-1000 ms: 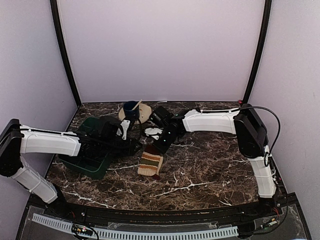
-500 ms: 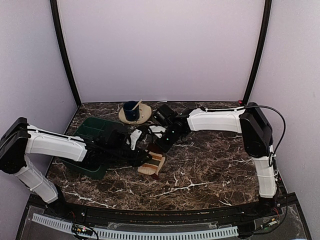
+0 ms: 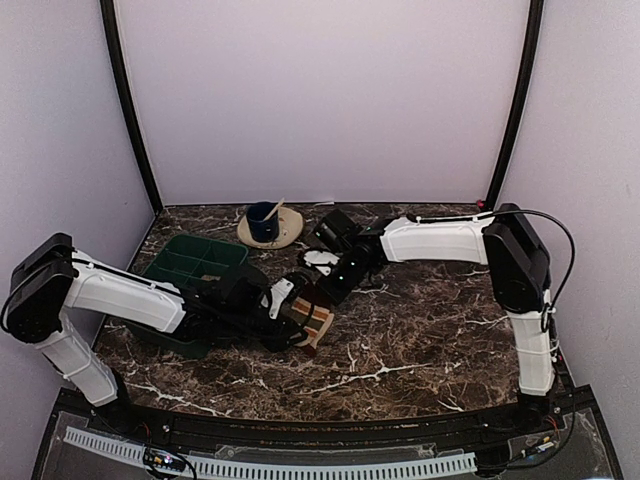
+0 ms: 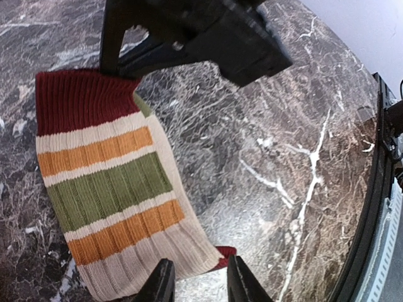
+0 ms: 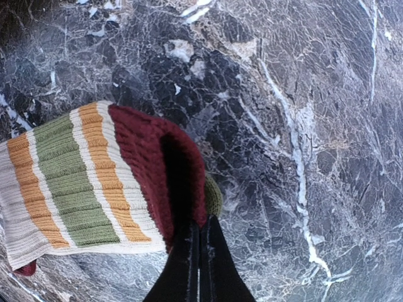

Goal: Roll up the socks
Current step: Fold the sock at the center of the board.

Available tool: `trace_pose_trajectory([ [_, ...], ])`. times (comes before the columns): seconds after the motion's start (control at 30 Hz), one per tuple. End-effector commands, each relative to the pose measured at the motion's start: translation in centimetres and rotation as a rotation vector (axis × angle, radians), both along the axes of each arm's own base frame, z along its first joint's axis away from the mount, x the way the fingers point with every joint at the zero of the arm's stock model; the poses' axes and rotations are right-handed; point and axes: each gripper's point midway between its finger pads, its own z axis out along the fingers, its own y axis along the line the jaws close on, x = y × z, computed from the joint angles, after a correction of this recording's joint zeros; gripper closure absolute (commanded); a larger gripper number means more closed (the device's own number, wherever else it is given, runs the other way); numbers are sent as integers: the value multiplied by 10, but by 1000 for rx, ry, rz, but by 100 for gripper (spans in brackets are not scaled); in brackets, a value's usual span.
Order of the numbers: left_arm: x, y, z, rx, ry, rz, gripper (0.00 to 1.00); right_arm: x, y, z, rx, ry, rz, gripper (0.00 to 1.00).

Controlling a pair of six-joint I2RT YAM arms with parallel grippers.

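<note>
Reaching in from 9 o'clock in the top view, the left gripper (image 4: 196, 282) is set at the cream end of the striped sock (image 4: 107, 189), jaws parted round its edge. The sock is laid flat on the marble table (image 3: 430, 330), near its middle. At the sock's 1 o'clock the right gripper (image 5: 194, 229) is closed, tips pressed to the red cuff.

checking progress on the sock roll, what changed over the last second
The left arm swung right, off the green tray, over to the striped sock; the left jaws now straddle the end opposite the red cuff. The right jaws stayed shut on that cuff, shifting slightly right. The sock lies roughly where it was; the bowl at the back is unmoved.
</note>
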Motion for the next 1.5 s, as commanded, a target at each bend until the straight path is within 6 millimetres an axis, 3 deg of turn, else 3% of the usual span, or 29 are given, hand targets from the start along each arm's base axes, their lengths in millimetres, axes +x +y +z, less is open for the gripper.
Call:
trace_pose_trajectory([
  [0.0, 0, 1, -11, 31, -2, 8, 70, 4, -1, 24, 55, -23, -20, 100],
  [0.23, 6, -1, -21, 70, 3, 22, 70, 3, -1, 22, 58, -17, -21, 100],
  [0.97, -4, -8, -46, 173, 79, -22, 71, 17, -16, 13, 31, -3, -70, 100],
  [1.47, -13, -1, -46, 189, 100, -22, 71, 24, -17, 32, 33, -6, -102, 100],
])
